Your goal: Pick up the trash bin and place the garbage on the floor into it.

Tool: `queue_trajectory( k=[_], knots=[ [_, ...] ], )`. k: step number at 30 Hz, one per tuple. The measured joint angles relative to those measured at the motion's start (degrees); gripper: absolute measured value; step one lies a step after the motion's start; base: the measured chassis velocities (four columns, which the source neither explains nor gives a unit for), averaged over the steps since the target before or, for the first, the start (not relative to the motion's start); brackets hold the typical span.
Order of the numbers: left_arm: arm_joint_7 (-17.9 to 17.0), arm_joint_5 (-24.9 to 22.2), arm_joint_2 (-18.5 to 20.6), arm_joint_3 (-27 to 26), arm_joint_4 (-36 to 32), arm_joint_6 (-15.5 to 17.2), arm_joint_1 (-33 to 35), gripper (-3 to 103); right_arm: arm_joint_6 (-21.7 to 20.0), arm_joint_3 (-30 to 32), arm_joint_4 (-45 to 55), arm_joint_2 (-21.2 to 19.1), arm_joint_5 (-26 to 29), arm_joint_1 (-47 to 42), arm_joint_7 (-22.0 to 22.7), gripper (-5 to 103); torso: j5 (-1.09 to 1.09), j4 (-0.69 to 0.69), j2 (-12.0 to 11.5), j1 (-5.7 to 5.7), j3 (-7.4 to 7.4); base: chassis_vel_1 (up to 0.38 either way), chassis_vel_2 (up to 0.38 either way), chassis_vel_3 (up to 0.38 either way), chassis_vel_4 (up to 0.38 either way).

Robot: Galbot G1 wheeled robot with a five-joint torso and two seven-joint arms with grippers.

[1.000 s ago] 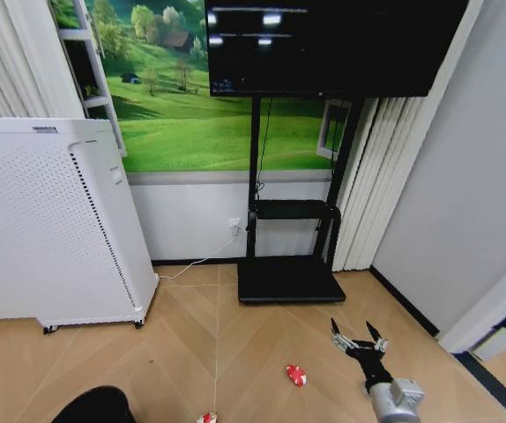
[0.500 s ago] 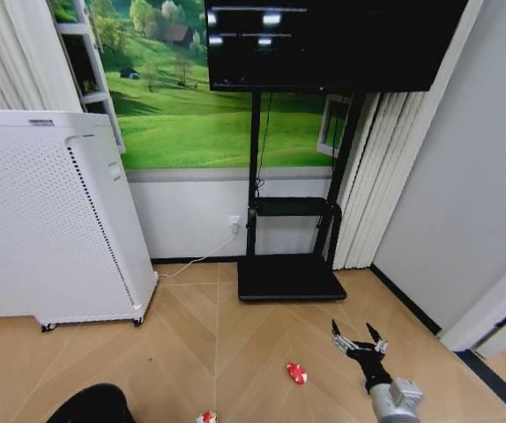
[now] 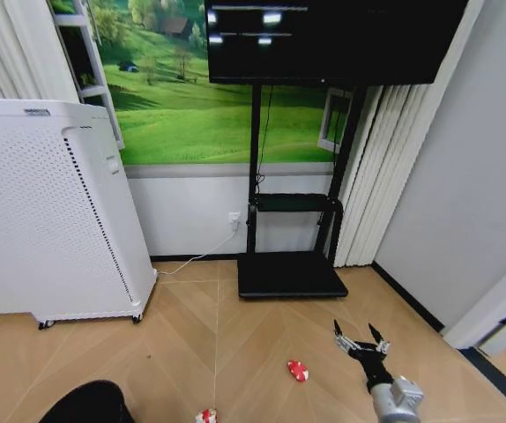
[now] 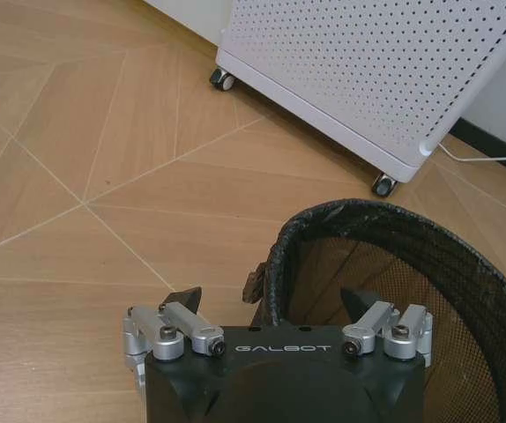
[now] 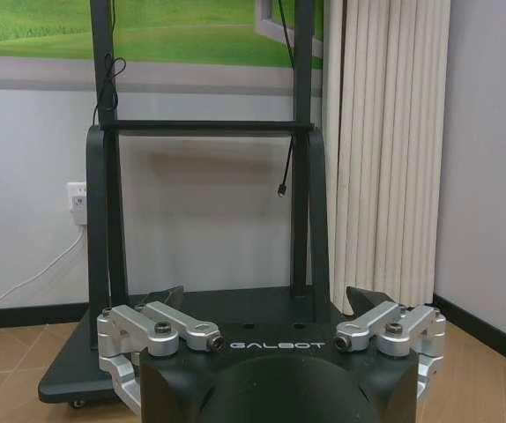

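The trash bin [image 3: 85, 402], black mesh, shows at the bottom left of the head view. In the left wrist view its rim and mesh wall [image 4: 465, 282] lie right before my left gripper [image 4: 272, 298], which is open, one finger outside the rim and one over the inside. Two pieces of garbage lie on the wood floor: a red-and-white piece [image 3: 298, 370] and another [image 3: 206, 416] at the bottom edge. My right gripper [image 3: 360, 342] hangs open above the floor, right of the first piece, with nothing in it; it faces the TV stand [image 5: 209, 264].
A white perforated unit on casters [image 3: 50, 211] stands at the left, also close behind the bin [image 4: 376, 79]. A black TV stand with a flat base [image 3: 290, 278] is against the back wall. A curtain [image 3: 368, 176] and grey wall close the right side.
The whole head picture has shifted upward a little, so the camera moved. Garbage, bin and right gripper keep their places relative to each other.
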Motion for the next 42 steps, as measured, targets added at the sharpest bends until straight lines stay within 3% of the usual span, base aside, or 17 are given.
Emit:
queue_trajectory(
  k=[8,12,16,18,20,23,26,33,35,37,42],
  knots=[
    [0.3,2.0,0.3,3.0,2.2,-0.3,-3.6,90,0.4,-0.3,-0.1,0.4,-0.5,-0.4,-0.2,100,0.0,-0.01,-1.9,-0.26,-1.58,0.0,0.0,0.0,0.0],
    [0.7,3.1,0.2,4.0,3.0,-0.5,-4.2,76,0.5,0.1,-0.1,0.3,-0.5,-0.6,-0.2,100,-0.01,-0.01,-2.6,-0.32,-2.25,0.0,0.0,0.0,0.0],
    [0.9,4.1,0.6,4.1,5.0,-2.3,-4.8,86,0.5,0.2,0.0,0.3,-0.5,-0.6,-0.1,100,0.06,0.0,-2.8,-0.34,-2.51,0.0,0.0,0.0,0.0],
    [0.6,4.1,0.8,4.1,5.6,-2.7,-5.2,82,0.5,0.1,0.1,0.4,-0.7,-0.6,-0.1,100,0.05,-0.01,-2.8,-0.34,-2.52,0.0,0.0,0.0,0.0],
    [0.4,4.0,0.9,4.0,6.0,-3.0,-5.4,77,0.5,-0.1,0.2,0.5,-0.9,-0.7,-0.1,100,0.04,-0.01,-2.8,-0.34,-2.52,0.0,0.0,0.0,0.0],
    [0.2,3.8,1.1,4.0,6.8,-3.7,-5.8,60,0.5,-0.4,0.5,0.7,-1.4,-0.9,0.0,100,0.01,0.0,-2.8,-0.32,-2.46,0.0,0.0,0.0,0.0],
    [0.4,3.7,1.1,4.1,6.9,-4.0,-5.8,55,0.5,-0.5,0.6,0.7,-1.5,-1.0,0.0,100,-0.01,0.0,-2.7,-0.32,-2.42,0.0,0.0,0.0,0.0],
    [2.1,3.7,1.0,4.9,6.9,-5.4,-6.5,23,0.7,-0.5,0.8,0.7,-1.6,-1.3,0.0,100,-0.04,-0.01,-2.5,-0.27,-2.27,0.0,0.0,0.0,0.0],
    [2.2,3.7,1.0,4.9,6.9,-5.5,-6.7,23,0.8,-0.5,0.8,0.8,-1.6,-1.3,-0.1,100,-0.04,-0.01,-2.5,-0.26,-2.26,0.0,0.0,0.0,0.0],
    [2.2,3.6,1.1,4.9,6.9,-5.5,-7.1,12,1.0,-0.5,0.8,0.9,-1.7,-1.4,-0.1,100,-0.04,-0.01,-2.5,-0.25,-2.22,0.0,0.0,0.0,0.0],
    [2.2,3.5,1.4,4.9,6.9,-5.5,-7.4,6,1.4,-0.6,0.7,1.1,-1.8,-1.5,-0.1,100,-0.03,0.0,-2.4,-0.24,-2.19,0.0,0.0,0.0,0.0]
  ],
)
